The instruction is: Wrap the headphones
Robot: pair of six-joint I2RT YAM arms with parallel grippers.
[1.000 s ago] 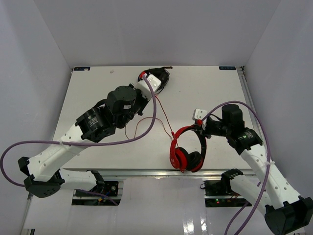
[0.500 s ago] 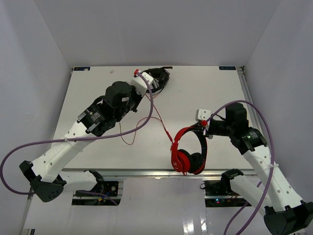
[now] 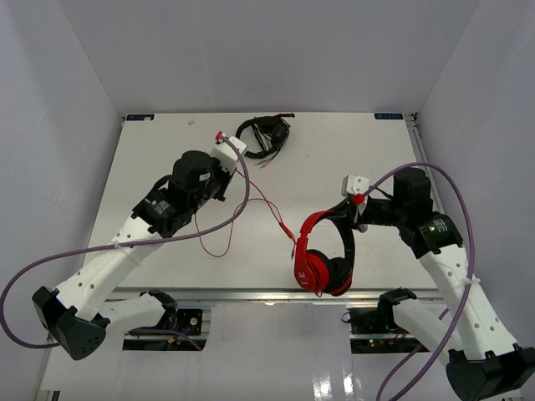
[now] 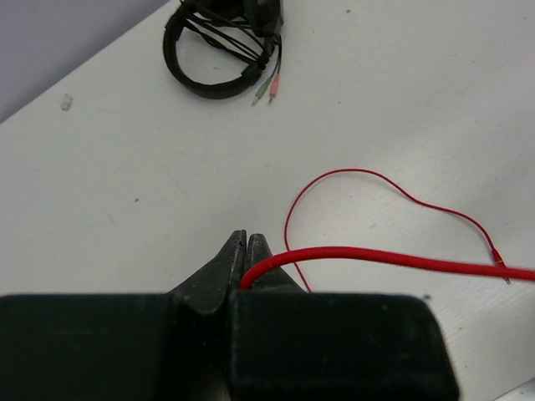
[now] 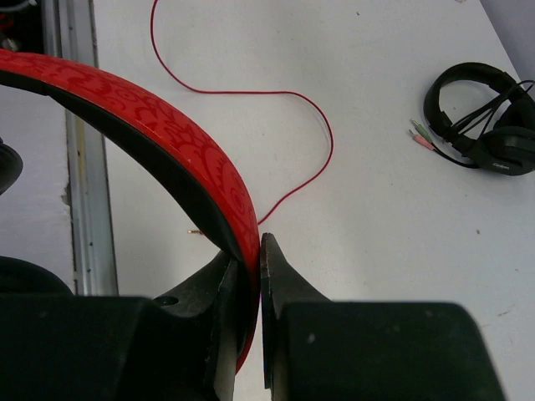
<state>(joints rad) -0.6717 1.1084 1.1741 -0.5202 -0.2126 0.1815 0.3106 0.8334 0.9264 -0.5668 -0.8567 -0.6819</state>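
The red headphones (image 3: 322, 251) hang near the table's front edge, earcups low and headband up. My right gripper (image 3: 349, 209) is shut on the top of the headband (image 5: 167, 125); in the right wrist view the band sits pinched between the fingertips of this gripper (image 5: 251, 251). The thin red cable (image 3: 272, 209) runs from the headphones up and left to my left gripper (image 3: 232, 167), which is shut on it. In the left wrist view the cable (image 4: 376, 257) leaves the left gripper (image 4: 248, 240) to the right. A slack loop of it (image 3: 216, 251) lies on the table.
All-black headphones (image 3: 263, 134) with a bundled cable lie at the far middle of the white table (image 3: 150, 167); their green and pink plugs (image 4: 267, 90) point toward me. The metal front rail (image 5: 84, 167) runs under the red earcups. White walls enclose the table.
My left gripper has drawn back from the black headphones toward the left and nearer, taking the red cable with it. My right gripper has raised the red headphones slightly.
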